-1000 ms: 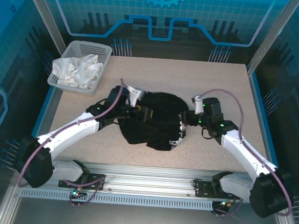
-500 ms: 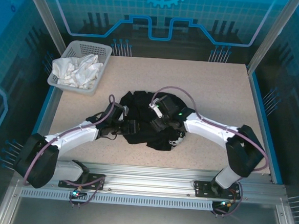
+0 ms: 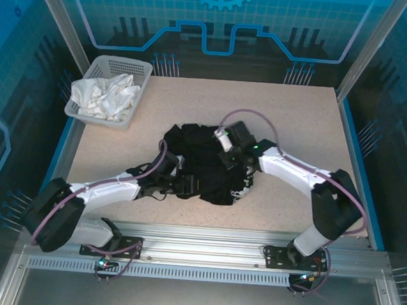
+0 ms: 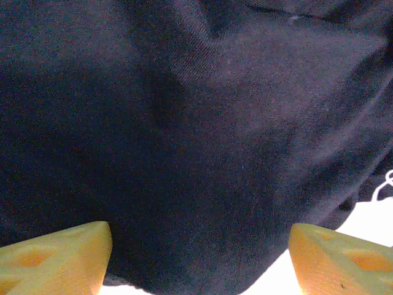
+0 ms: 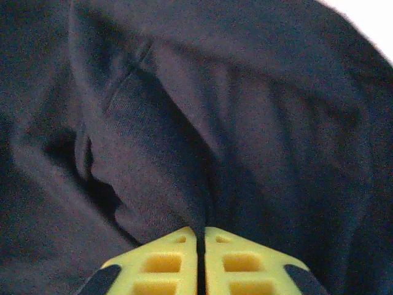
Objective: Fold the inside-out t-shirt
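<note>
At the near left edge of the heap, my left gripper [image 3: 189,186] lies low on the table [image 3: 304,111] with its fingers spread wide, and the left wrist view shows black cloth spanning the gap between them without being clamped. A second ago this gripper was up at the far left side of the heap; it has drawn back toward me since. Just beyond it, the inside-out t-shirt [image 3: 203,163] sits crumpled in the middle of the table, more bunched than before, with a bit of white print showing at its near right edge. Over its far right part, my right gripper [image 5: 201,244] has its fingers pressed together, pinching a raised fold of the black fabric; a second ago it stood open beside the right edge. Far left, the basket [image 3: 141,70] holds the white cloth [image 3: 106,95], unchanged.
</note>
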Controlling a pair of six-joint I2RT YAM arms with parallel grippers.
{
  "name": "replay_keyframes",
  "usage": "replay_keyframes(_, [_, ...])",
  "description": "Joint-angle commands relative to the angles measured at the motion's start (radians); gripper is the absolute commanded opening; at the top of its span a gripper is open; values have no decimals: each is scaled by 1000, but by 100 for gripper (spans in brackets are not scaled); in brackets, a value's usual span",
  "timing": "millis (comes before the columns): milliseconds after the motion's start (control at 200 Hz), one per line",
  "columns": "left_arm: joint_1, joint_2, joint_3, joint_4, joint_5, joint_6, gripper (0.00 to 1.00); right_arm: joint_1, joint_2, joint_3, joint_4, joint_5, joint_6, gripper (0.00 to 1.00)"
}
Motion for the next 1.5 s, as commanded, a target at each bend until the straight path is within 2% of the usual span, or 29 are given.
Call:
replay_keyframes(0, [-35,87,69,39,3,39,77,-80,-77,-47,42,-198,96,4])
replay_keyframes(100, [-71,160,110,18,29,73,74,-162,-140,-79,62,-306,147,3])
replay_keyframes(170, [-83,201,123,19,35,89,65,-223,-186,-108,100,-400,192,3])
replay_keyframes(290, [-82,231,135,38,24,106,38,-294,-225,-121,131,-517,240,3])
replay_keyframes(440, [-78,168,172,21,38,158,0,-311,-260,-91,111,-591,226,3])
replay_keyframes(555, [-69,19,192,-21,41,212,0,-311,-287,-30,43,-631,174,3])
replay_keyframes(615, [-59,-80,192,-40,35,225,0,-311,-308,-5,-1,-593,140,3])
replay_keyframes(780, [15,-313,177,-149,-17,223,0,-320,-356,16,-160,-228,81,0])
replay_keyframes(880, [89,-443,169,-251,-70,222,0,-365,-411,-19,-188,-72,61,0])
replay_keyframes(950, [142,-517,151,-304,-100,215,0,-397,-440,-51,-185,-13,62,0])
replay_keyframes(1060, [182,-545,119,-385,-151,196,0,-423,-430,-105,-149,-13,90,1])
replay_keyframes(1176, [183,-487,77,-440,-227,162,0,-423,-359,-133,-132,-20,104,4])
replay_keyframes(1246, [181,-431,75,-441,-220,166,30,-422,-320,-142,-111,-58,110,6])
replay_keyframes(1286, [176,-403,82,-438,-223,170,42,-418,-303,-142,-100,-88,110,6])
replay_keyframes(1361, [129,-370,103,-413,-283,190,54,-402,-277,-137,-86,-119,108,6])
replay_keyframes(1451, [8,-339,128,-338,-399,257,64,-387,-260,-131,-83,-132,105,6])
replay_keyframes(1496, [-43,-305,142,-283,-407,299,68,-385,-260,-132,-80,-137,104,6])
